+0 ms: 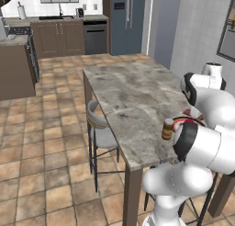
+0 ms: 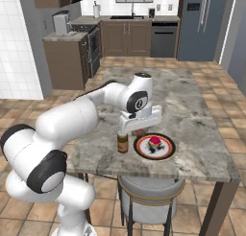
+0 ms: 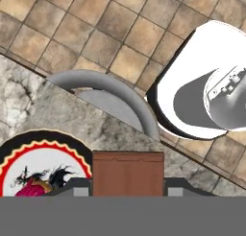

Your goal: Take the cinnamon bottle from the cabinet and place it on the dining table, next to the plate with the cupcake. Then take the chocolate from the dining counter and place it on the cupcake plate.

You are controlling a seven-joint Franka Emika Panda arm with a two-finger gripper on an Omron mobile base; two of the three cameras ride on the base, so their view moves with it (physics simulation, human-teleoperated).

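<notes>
On the dining table [image 2: 202,110] the cinnamon bottle [image 2: 122,143] already stands upright just beside the plate [image 2: 166,156] with the cupcake [image 2: 154,143], so I judge the chocolate is the step in hand. From the hand view, the gripper [image 3: 128,188] seems to clasp the chocolate [image 3: 128,172] between its tips (contact itself is cut off at the edge). I would shift toward the plate's pale centre, lower gently clear of the cupcake, then let go without nudging the bottle.

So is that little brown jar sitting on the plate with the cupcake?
No, the jar stands upright on the table just beside the plate, off its rim.
</notes>
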